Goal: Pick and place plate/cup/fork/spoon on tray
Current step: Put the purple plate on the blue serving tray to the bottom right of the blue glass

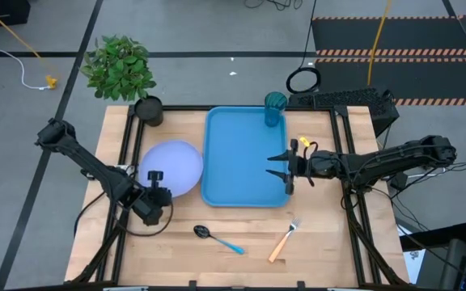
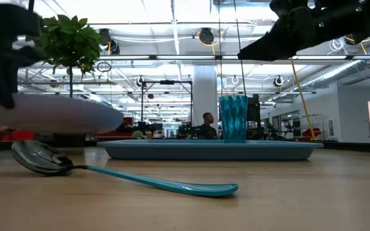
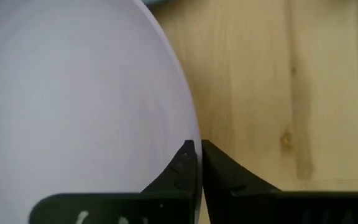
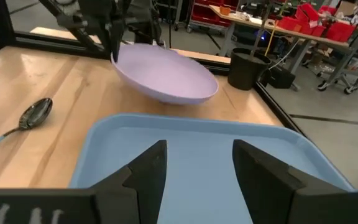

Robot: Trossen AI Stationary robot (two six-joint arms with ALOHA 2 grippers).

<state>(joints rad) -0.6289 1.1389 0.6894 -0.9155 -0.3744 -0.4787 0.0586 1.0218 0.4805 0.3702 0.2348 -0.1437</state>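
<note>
The pale lavender plate (image 1: 172,164) is held up left of the blue tray (image 1: 241,182) and also shows in the right wrist view (image 4: 166,78). My left gripper (image 1: 154,176) is shut on its rim. The teal cup (image 1: 275,109) stands upright in the tray's far right corner. My right gripper (image 1: 281,164) is open and empty above the tray's right side. The spoon (image 1: 217,237) and the fork (image 1: 284,240) lie flat on the table near its near edge. My left gripper pinches the plate's rim (image 3: 190,134) between its two fingers, on the plate's near left side. In the low view the plate (image 2: 44,114) is lifted clear of the table. In the right wrist view it is tilted, the held side higher.
A black pot (image 1: 148,109) with a green plant stands at the table's far left corner, just beyond the plate. Bare wood lies between the tray's near rim and the spoon and fork.
</note>
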